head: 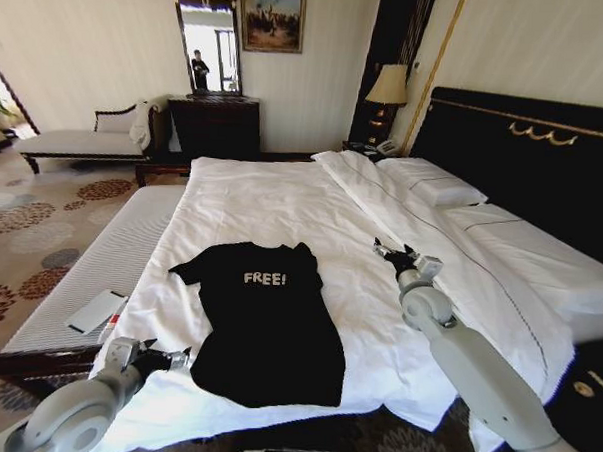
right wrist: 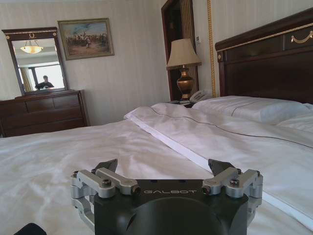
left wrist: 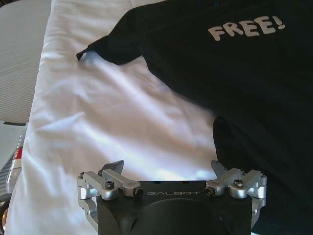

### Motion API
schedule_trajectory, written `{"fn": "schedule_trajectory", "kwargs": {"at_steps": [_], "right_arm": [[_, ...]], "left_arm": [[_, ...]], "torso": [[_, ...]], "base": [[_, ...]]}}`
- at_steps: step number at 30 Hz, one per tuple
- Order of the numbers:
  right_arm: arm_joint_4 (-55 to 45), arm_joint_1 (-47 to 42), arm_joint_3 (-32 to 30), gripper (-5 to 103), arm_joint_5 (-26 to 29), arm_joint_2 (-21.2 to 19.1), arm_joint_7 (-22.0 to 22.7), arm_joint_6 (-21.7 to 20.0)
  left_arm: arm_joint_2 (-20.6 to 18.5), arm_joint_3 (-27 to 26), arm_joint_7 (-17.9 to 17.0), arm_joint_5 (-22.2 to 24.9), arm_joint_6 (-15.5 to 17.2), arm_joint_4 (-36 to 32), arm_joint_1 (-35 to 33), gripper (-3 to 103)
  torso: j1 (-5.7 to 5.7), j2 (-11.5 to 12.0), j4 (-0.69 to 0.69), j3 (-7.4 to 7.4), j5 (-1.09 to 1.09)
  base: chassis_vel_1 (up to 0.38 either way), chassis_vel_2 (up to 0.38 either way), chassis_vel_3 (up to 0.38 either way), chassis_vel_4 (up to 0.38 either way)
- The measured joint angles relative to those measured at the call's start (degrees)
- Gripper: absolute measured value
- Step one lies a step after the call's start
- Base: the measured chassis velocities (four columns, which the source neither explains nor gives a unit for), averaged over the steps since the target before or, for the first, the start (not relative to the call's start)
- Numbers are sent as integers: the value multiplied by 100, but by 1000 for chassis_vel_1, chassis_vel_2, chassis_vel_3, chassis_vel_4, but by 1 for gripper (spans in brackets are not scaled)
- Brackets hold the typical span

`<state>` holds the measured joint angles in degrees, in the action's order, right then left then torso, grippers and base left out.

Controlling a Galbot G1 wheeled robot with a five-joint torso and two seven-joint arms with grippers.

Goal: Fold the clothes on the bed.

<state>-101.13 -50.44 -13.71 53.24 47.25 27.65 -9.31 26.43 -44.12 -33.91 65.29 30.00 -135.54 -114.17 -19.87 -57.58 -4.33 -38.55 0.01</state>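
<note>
A black T-shirt with white "FREE!" lettering lies flat on the white duvet of the bed, near its foot end. My left gripper hovers open at the shirt's lower left corner, by the hem. In the left wrist view the open left gripper is over white duvet, with the T-shirt and its sleeve just beyond. My right gripper is open above the duvet, to the right of the shirt. From the right wrist the open right gripper faces bare bedding.
Pillows lie against the dark headboard. A lamp and phone stand on the nightstand. A dark dresser and pale chaise are along the far wall. A bench with a white pad lies left of the bed.
</note>
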Motion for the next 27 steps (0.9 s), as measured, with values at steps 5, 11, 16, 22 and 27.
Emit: {"fn": "schedule_trajectory", "kwargs": {"at_steps": [5,11,16,22,27], "right_arm": [[-9,19,0,100,2,-4,20,-23],[-7,75,78,100,3,54,63,-46],[44,103,127,100,2,69,94,-64],[92,156,158,100,9,76,140,-86],[163,190,175,100,14,74,150,-99]], "left_arm": [[0,173,-34,-52,167,17,-40,100],[-31,336,214,-129,116,106,86,101],[-111,445,615,-33,-78,89,346,99],[-317,601,946,104,-72,146,541,98],[-382,931,994,145,-16,279,700,103]], "torso": [[0,0,2,0,-1],[0,0,3,0,-1],[0,0,1,0,-1],[0,0,1,0,-1],[0,1,2,0,0]], "base": [[0,0,0,0],[0,0,0,0],[0,0,0,0],[0,0,0,0],[0,0,0,0]]}}
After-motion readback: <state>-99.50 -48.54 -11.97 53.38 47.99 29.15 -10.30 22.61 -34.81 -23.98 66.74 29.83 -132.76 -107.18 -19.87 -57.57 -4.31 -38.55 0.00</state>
